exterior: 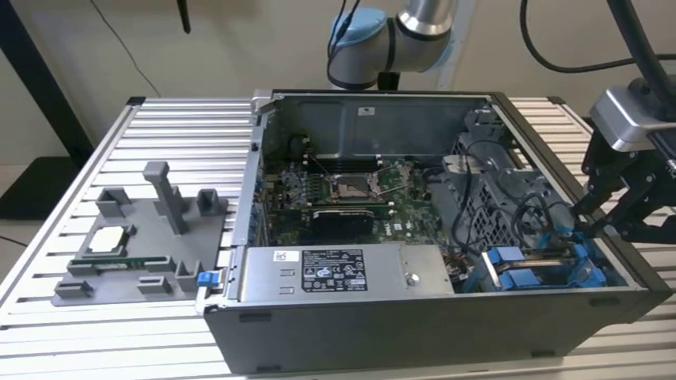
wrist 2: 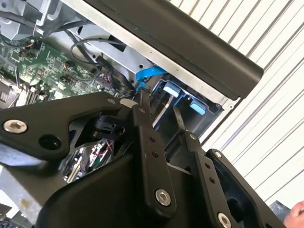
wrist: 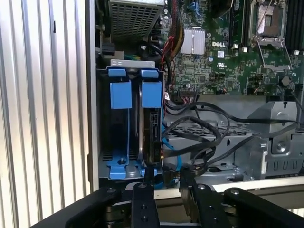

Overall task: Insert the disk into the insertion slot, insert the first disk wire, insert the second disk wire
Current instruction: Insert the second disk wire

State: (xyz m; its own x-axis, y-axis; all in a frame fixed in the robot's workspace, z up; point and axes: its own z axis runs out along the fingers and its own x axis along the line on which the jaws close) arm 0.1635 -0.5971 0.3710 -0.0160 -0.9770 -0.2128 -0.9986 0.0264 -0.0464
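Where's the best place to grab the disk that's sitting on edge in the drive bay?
Probably by its blue carrier tab, pinched across its flat sides, coming from above the open case. The disk stands edge-on in the insertion slot, so its broad faces are walled in by the slot and the neighbouring carrier; just its edge and tab are exposed.

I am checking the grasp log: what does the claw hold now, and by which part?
Nothing seems held: the claw stands open near the disk in the insertion slot.
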